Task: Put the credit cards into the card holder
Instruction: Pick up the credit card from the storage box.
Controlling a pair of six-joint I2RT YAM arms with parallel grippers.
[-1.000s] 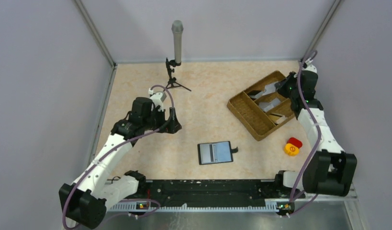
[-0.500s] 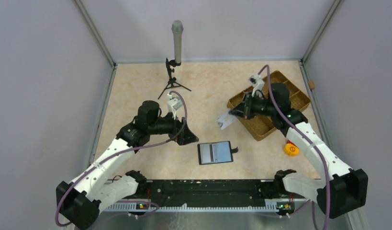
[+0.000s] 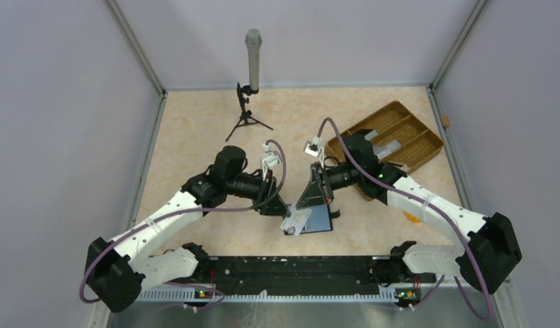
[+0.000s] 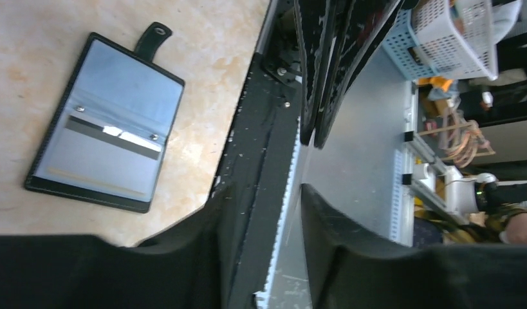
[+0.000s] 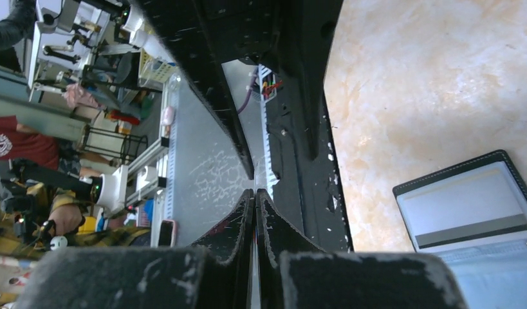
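In the top view, the card holder (image 3: pixel 321 220) is covered for the most part by the right hand (image 3: pixel 308 208) and by the credit card (image 3: pixel 295 222). Only its right part and the clasp tab (image 3: pixel 336 214) are seen. The place where the card is gripped is hidden under that hand. The near corner of the woven tray (image 3: pixel 417 140) shows just below the right arm (image 3: pixel 427 205), and the pale pieces (image 3: pixel 386 147) in it are too small to be named. A yellow thing (image 3: pixel 411 219) is almost fully hidden behind that arm. In the right wrist view, the card holder (image 5: pixel 463 206) is cut off by the right and lower edges. The card cannot be made out between the closed fingers (image 5: pixel 238 225).
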